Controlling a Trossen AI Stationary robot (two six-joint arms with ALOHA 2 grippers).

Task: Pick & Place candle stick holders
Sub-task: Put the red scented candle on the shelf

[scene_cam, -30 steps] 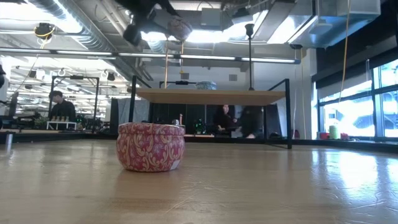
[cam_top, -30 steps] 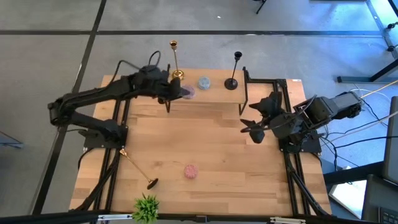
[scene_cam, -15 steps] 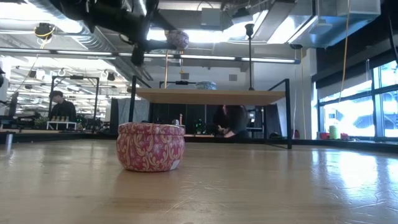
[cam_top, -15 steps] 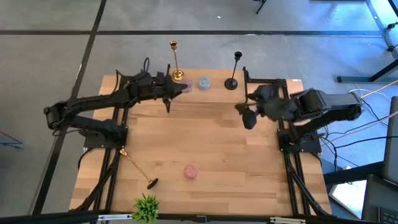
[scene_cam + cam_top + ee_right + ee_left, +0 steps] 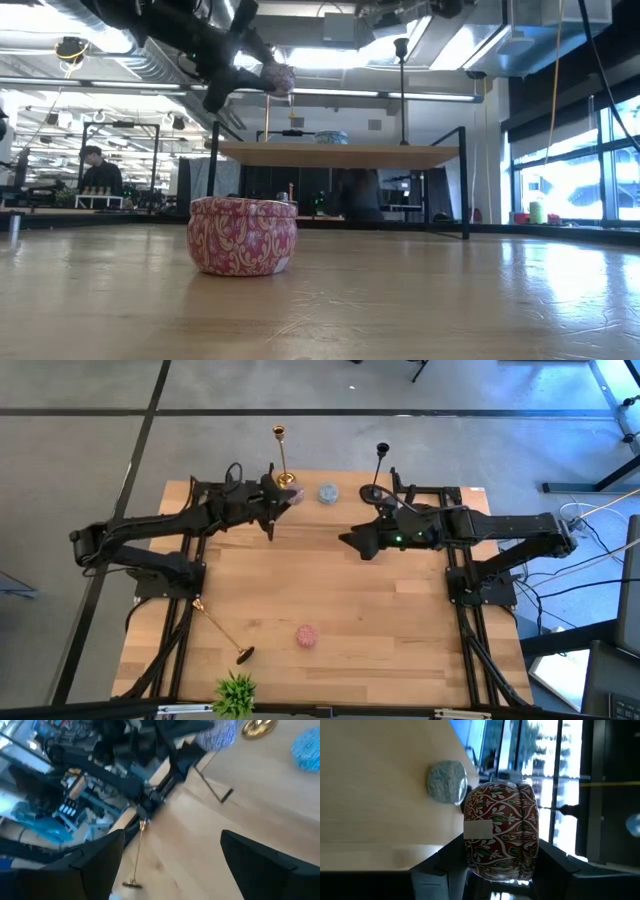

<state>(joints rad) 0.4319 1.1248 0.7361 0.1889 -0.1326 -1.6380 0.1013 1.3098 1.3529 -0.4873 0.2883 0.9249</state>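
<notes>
Candle stick holders, three thin tall sticks on small round bases, were split across your wooden table (image 5: pixel 400 630): an upright gold brass one (image 5: pixel 282 456) and an upright black one (image 5: pixel 377 472) at the far edge, and a third, gold-stemmed with a dark base (image 5: pixel 220 630), lying on its side near the front left. None was in either gripper.

Your left gripper (image 5: pixel 288 499) hung above the far edge, just beside the upright gold holder, pinching a small round tin patterned in red, white and green (image 5: pixel 501 831). Your right gripper (image 5: pixel 350 541) reached out over the middle of the table with its fingers spread wide and nothing between them.

The likeliest mishap was a knock. The gripped tin sat so close to the gold holder that a sideways swing could tip that narrow-based stick off the far edge. The right arm's forearm passed near the black holder's base, so a careless sweep risked toppling it as well. The fallen holder, thin and round, would probably roll or slip if grasped off-centre.

In the overhead picture the left fingers blurred into the tin. A grey-blue round lid or tin (image 5: pixel 328 492) stood between the upright holders; which it was could not be told. A pink patterned tin (image 5: pixel 243 235) dominated the low view, which did not show the fallen holder.
</notes>
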